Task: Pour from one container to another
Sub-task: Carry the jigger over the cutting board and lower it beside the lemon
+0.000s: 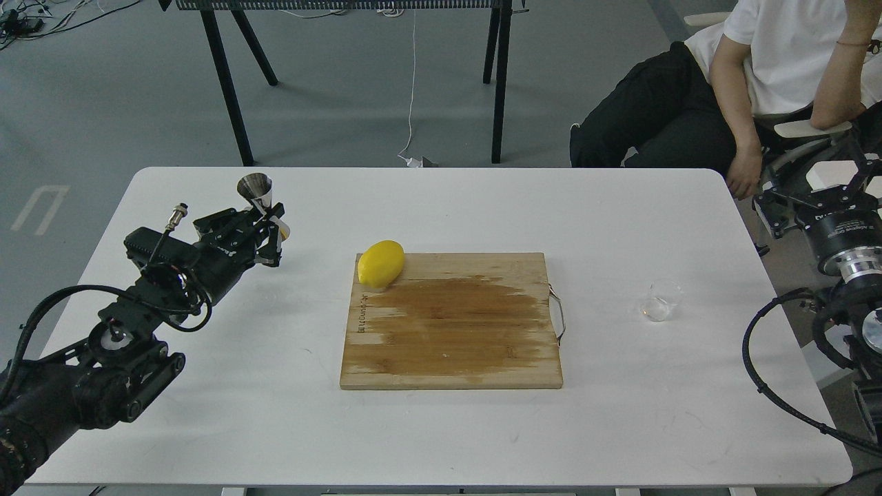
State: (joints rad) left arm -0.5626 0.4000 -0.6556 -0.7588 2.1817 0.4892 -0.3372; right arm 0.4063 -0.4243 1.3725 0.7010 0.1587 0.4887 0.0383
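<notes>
The steel hourglass jigger (256, 190) is held upright above the table's far left part, with my left gripper (267, 224) shut on its lower half. Its open top cone shows above the fingers. The small clear glass cup (660, 301) stands on the white table (207, 386) at the right, a little beyond the cutting board's handle. My right gripper (818, 195) hovers past the table's right edge, behind and to the right of the cup, with its fingers spread and nothing between them.
A wooden cutting board (451, 331) lies in the middle, with a yellow lemon (380, 263) on its far left corner. A seated person (751, 76) is at the back right. Black table legs (497, 83) stand behind the table.
</notes>
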